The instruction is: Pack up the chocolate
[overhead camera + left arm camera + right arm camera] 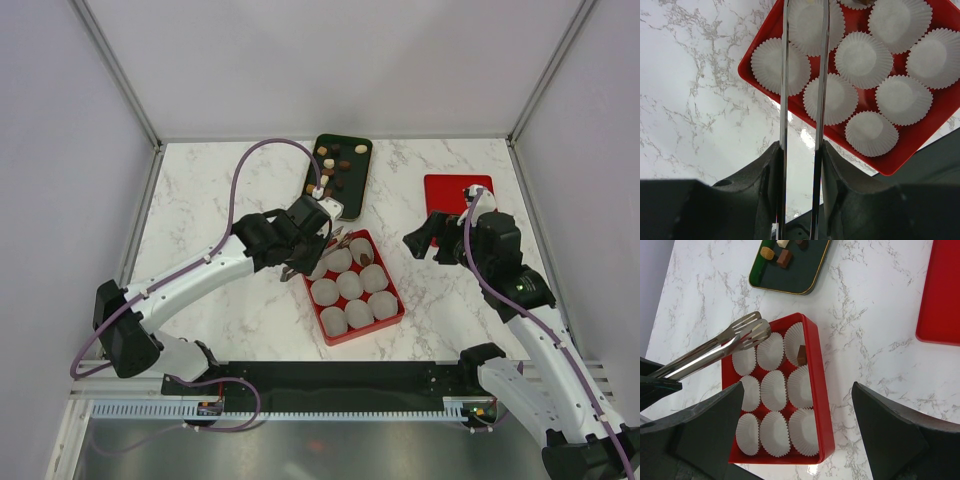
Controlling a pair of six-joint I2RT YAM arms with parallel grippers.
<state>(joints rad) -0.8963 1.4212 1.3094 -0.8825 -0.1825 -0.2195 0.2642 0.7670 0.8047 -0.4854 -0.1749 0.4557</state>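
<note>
The chocolate (333,165) lies as small brown, tan and white pieces on a dark green tray (356,190) at the back. One brown piece (801,355) sits in a far-corner paper cup of the red box (397,318). My left gripper (312,252) is shut on metal tongs (785,75). The tongs' tips (751,330) hover over the box's far edge, slightly apart, with nothing between them. My right gripper (430,240) stands open and empty to the right of the box. White paper cups (863,52) fill the box.
A flat red lid (450,190) lies on the marble table behind my right gripper. White walls close in the table on three sides. A black rail runs along the near edge.
</note>
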